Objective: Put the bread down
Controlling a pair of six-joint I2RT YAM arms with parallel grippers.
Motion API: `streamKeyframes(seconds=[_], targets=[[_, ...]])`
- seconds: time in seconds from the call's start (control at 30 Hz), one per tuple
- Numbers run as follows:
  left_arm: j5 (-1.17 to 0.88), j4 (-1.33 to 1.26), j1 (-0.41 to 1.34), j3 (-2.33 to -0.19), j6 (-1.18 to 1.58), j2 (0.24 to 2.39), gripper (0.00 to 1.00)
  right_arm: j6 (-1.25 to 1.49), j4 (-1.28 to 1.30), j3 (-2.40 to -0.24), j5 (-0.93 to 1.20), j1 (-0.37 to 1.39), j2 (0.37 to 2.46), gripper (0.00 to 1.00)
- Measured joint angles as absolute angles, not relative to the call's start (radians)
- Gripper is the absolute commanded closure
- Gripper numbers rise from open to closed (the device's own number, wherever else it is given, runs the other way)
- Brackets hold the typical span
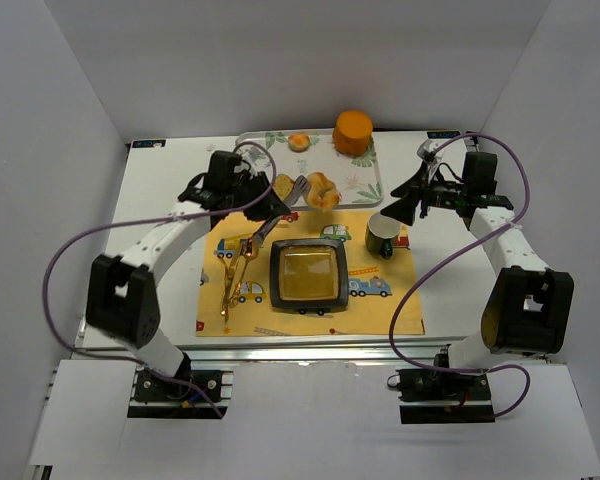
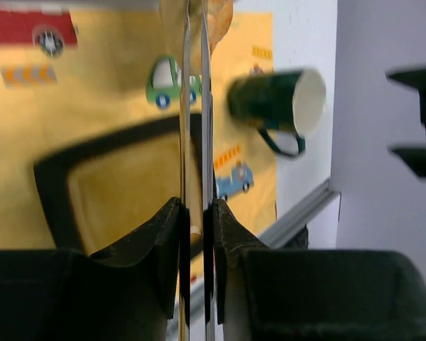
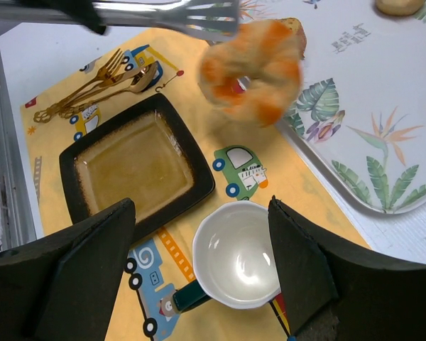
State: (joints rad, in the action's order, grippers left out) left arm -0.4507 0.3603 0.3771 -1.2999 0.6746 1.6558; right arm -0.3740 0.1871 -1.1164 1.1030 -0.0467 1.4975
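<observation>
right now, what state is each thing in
left gripper: shut on tongs
right gripper: open, empty
tongs: closed on bread
bread: held by tongs, not yet placed
plate: empty
mug: upright, empty

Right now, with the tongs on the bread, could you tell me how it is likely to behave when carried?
The bread is probably light: the thin tongs seem to carry it by one edge. Pinched off-centre and blurred, it may swing or pivot. Being a rounded ring, it could roll if it lands on edge.
</observation>
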Motion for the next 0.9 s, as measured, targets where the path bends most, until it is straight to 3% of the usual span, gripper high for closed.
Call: streamKeyframes(seconds=[0.3,0.63,0.83,0.9], targets=[[-0.539,0.473,0.378,-0.990,0.690,1.205,1.00,-0.396,0.230,-1.129,1.105,-0.047,1.498,0.20],[-0.580,0.545,0.406,-0.817,0.708,1.131,1.00,-0.396,0.236,-1.150,1.111,-0.044,1.499,0.20],[-0.567,0.547,0.410,-0.809,0.702,1.143,0.66,-0.396,0.237,-1.150,1.110,-0.044,1.499,0.20],[-0.557,0.553,0.409,-0.810,0.694,1.145,0.61,-0.397,0.237,-1.150,1.110,-0.044,1.499,0.20]])
